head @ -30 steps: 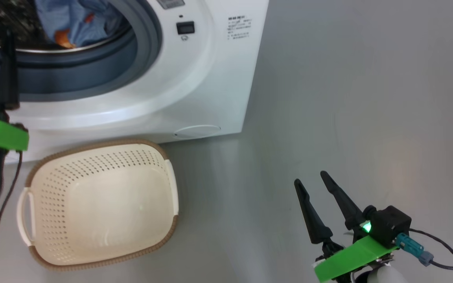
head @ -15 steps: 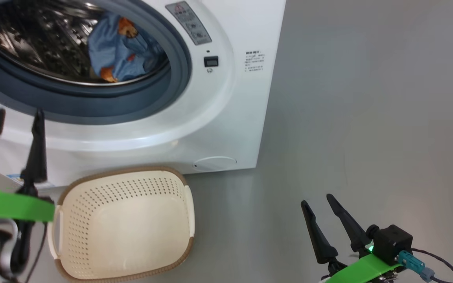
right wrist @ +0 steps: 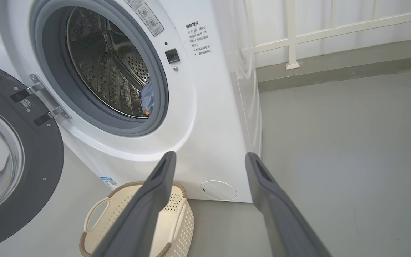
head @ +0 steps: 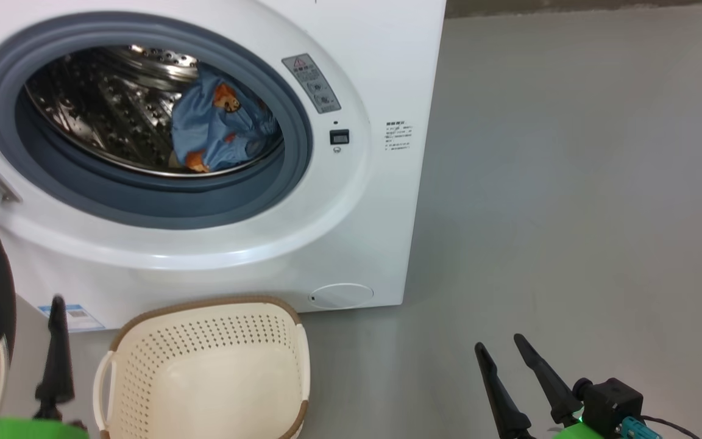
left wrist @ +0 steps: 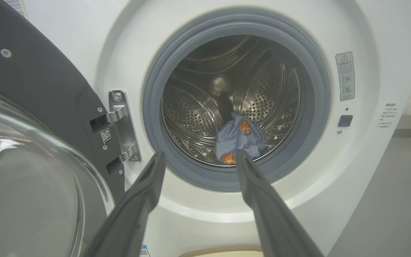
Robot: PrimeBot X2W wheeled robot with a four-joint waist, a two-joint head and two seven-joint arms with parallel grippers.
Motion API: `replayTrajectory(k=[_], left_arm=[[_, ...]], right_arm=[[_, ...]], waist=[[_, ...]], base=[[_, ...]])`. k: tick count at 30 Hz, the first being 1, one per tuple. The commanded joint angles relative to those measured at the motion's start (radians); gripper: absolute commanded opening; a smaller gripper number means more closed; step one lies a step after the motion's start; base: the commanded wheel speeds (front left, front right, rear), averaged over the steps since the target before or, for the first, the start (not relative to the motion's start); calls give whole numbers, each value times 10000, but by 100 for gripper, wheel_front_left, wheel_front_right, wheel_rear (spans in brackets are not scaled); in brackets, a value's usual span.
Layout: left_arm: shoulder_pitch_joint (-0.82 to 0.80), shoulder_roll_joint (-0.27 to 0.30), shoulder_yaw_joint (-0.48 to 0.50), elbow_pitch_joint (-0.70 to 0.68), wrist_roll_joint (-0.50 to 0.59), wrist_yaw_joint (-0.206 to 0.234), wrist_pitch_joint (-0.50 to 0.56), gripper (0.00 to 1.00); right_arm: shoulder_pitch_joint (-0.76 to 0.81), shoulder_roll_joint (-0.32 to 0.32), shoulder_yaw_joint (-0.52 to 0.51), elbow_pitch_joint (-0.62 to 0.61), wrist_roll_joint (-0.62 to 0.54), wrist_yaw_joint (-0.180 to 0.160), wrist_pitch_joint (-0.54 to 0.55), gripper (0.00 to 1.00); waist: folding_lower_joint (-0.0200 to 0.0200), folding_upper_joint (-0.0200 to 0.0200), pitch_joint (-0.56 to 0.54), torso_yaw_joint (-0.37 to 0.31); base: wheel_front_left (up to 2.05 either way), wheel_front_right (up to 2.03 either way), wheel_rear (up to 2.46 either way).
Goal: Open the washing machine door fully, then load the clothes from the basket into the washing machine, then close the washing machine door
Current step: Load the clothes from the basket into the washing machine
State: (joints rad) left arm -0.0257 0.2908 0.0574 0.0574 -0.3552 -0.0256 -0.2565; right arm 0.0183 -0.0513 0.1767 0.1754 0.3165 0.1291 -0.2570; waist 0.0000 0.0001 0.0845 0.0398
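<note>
The washing machine (head: pixel 381 73) stands with its door (left wrist: pixel 30 89) swung wide to the left on its metal hinge. Inside the steel drum lie the blue bear-print clothes (head: pixel 217 131), bunched at the drum's lower right (left wrist: pixel 239 141). On the floor in front sits the cream basket (head: pixel 205 303) with nothing in it. My left gripper (head: pixel 25 311) is open and empty, left of the basket and in front of the door, its fingers (left wrist: pixel 199 154) pointing at the drum mouth. My right gripper (head: pixel 499 342) hangs open and empty over the floor to the right of the basket (right wrist: pixel 186 217).
Grey floor (head: pixel 570 213) stretches out right of the machine. A white railing (right wrist: pixel 291 35) and a low kerb run behind it. The round cap (head: pixel 342 296) sits low on the machine's front, and a blue label (head: pixel 74 317) shows by the door.
The head camera has tilted up, so the whole drum opening shows. My left gripper has drawn back from the machine at about the same height. The right gripper has moved a little and risen slightly, still open.
</note>
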Motion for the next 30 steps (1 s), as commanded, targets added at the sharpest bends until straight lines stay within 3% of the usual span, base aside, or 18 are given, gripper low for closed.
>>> replayTrajectory(k=[1,17,30], left_arm=[[94,129,517,-385,38,5,-53,100],[2136,-719,1148,-1085,709,-53,-53,100],[2614,-1264,1257,-1026,1135,-186,-53,100]], right_arm=[[9,11,200,-213,-84,16,-48,100],[371,11,-183,-273,-144,16,-48,100],[415,11,-334,-435,-400,16,-48,100]], waist=[[0,-1,-218,-62],[0,-1,-699,-52],[0,-1,-869,-158]], base=[[0,0,0],[0,0,0],[0,0,0]])
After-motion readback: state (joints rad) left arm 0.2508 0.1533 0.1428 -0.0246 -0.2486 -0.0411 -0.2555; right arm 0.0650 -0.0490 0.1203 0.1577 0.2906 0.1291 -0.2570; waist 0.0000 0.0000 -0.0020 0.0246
